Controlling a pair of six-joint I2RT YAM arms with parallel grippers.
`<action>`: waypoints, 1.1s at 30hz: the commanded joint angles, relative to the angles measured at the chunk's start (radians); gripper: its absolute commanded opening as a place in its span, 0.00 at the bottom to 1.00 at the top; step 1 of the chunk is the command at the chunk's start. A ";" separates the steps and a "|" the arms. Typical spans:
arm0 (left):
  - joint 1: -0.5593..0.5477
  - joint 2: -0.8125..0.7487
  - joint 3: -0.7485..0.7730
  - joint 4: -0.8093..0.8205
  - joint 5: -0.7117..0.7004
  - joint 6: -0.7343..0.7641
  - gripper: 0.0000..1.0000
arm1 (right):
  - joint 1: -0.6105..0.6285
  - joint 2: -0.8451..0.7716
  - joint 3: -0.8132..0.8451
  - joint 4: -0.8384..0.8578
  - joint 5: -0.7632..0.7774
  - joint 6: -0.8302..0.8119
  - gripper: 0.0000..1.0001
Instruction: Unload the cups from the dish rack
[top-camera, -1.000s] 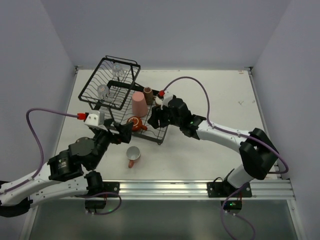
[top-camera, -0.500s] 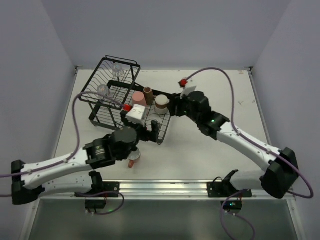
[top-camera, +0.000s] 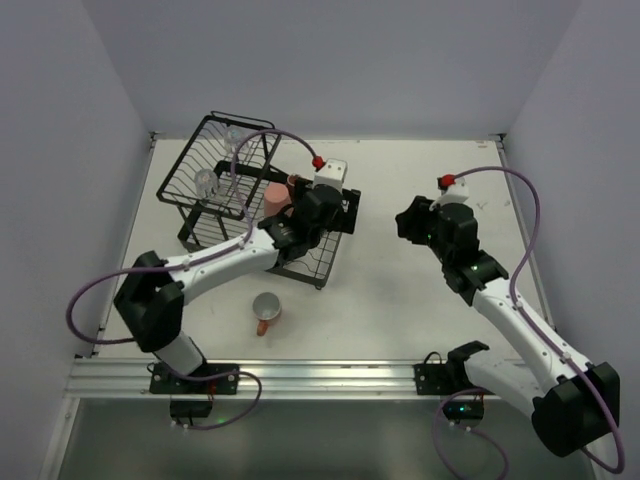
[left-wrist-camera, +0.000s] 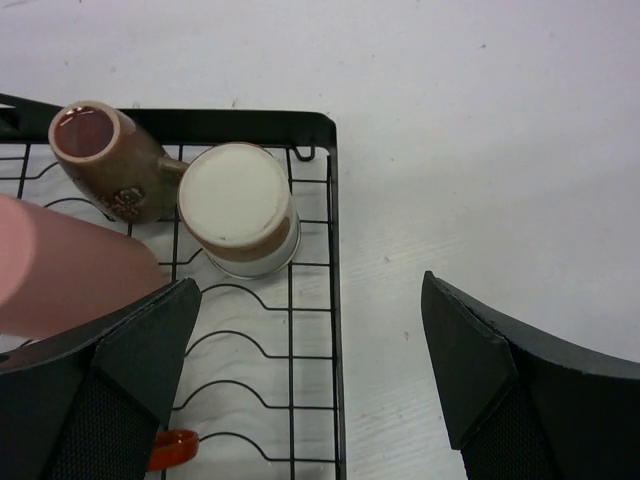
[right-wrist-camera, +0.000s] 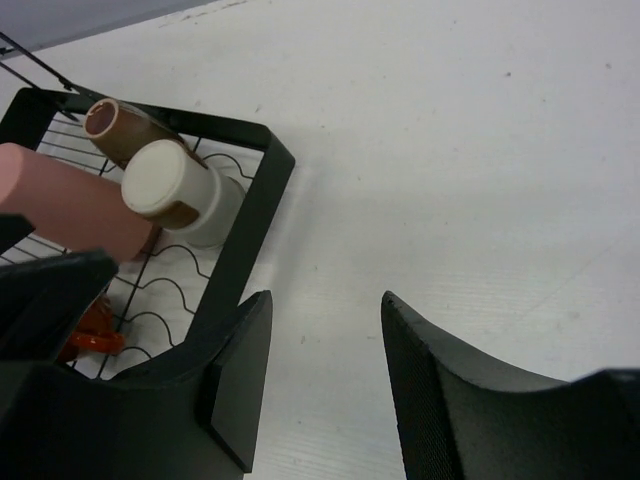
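1. Left pincer (left-wrist-camera: 310, 330): released, jaws spread wide, nothing between them. In the left wrist view it hangs over the right edge of the dish rack (left-wrist-camera: 260, 117). One finger sits at lower left above the grid tray and the other at lower right above the bare table (top-camera: 420, 300).

2. Right pincer (right-wrist-camera: 325, 320): released and empty. In the top view it is right of centre, over the table, apart from the rack.

3. Cup positions:
- The cream-and-brown cup (left-wrist-camera: 240, 210) stands upside down in the tray's upper right corner in the left wrist view.
- The small brown cup (left-wrist-camera: 105, 160) lies tilted at upper left, its handle against the cream-and-brown cup.
- The salmon-pink tumbler (left-wrist-camera: 60, 265) is at the left edge of the frame, partly behind my left finger.
- Of the orange-red mug (left-wrist-camera: 165, 450), only a small part shows at the bottom left.
- The two clear glasses (top-camera: 236, 140) (top-camera: 205, 182) sit in the tilted basket section at upper left of the top view.
- The white mug (top-camera: 266, 310) stands on the table, mouth up, at lower centre of the top view, outside the rack.
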 joint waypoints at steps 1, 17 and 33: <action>0.062 0.108 0.111 0.015 0.065 0.003 1.00 | -0.012 -0.062 -0.036 0.037 -0.050 0.053 0.50; 0.123 0.300 0.214 0.018 -0.025 0.056 1.00 | -0.018 -0.105 -0.061 0.059 -0.122 0.055 0.52; 0.177 0.381 0.245 0.046 0.011 0.063 1.00 | -0.018 -0.125 -0.073 0.082 -0.170 0.055 0.52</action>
